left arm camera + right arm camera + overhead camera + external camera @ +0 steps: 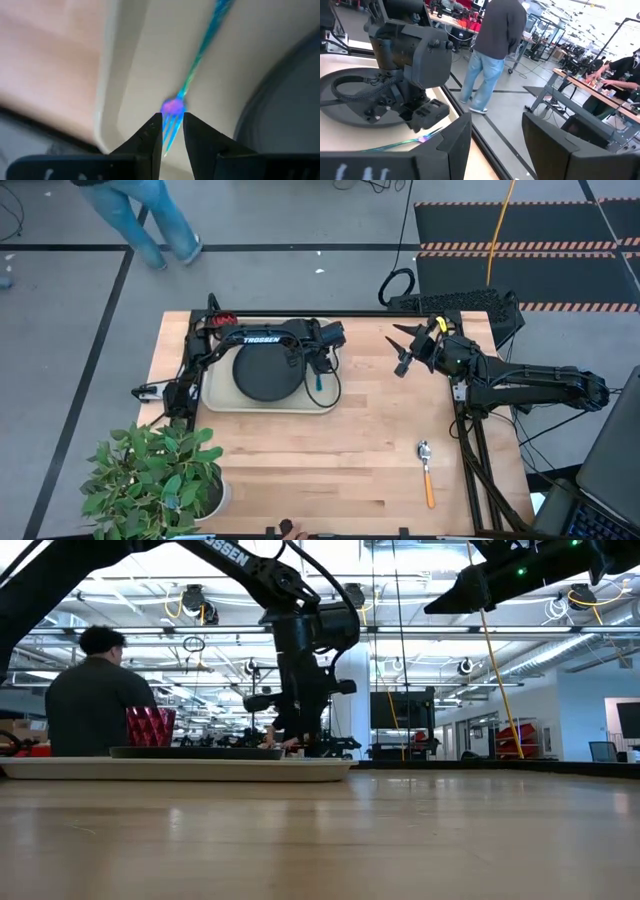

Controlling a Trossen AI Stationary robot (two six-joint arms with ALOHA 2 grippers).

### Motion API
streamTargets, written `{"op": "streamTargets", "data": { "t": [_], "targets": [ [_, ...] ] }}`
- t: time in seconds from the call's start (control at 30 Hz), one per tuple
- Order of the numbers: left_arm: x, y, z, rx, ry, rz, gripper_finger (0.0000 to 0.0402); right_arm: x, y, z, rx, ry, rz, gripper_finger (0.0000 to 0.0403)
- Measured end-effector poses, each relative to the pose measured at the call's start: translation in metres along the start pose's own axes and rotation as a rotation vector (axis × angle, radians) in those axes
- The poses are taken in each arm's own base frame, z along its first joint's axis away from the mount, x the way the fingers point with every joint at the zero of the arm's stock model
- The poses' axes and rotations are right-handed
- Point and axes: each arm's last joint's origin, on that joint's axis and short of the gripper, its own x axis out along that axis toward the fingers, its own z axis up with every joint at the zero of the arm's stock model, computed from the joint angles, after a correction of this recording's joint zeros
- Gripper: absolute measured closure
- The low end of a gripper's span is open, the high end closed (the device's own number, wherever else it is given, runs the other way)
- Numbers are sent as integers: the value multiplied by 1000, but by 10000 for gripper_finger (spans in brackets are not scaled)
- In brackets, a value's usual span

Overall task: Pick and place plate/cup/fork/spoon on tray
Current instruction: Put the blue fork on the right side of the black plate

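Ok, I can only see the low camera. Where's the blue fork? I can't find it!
Observer: The fork lies on the tray, just right of the plate, its prongs below the left gripper's fingers.
Operator: And the spoon?
Observer: The spoon lies on the bare table, off the tray, on the right arm's side.
Operator: Is the other gripper holding something?
Observer: No, the right gripper is open and empty, off to the right of the tray.
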Motion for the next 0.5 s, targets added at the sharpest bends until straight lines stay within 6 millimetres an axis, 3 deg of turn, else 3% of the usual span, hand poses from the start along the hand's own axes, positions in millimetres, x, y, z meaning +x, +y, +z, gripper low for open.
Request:
{"op": "streamTargets", "data": {
  "t": [0.17, 0.4, 0.5],
  "targets": [
    [-15, 7, 4, -235, 53, 98, 321, 0, 0, 1, -4, -5, -2, 232],
    [-25, 24, 8, -1023, 44, 355, 321, 0, -1, 3, -9, -25, -9, 232],
    [-24, 25, 3, -1227, 72, 404, 321, 0, -1, 3, -8, -28, -10, 232]
  ]
}}
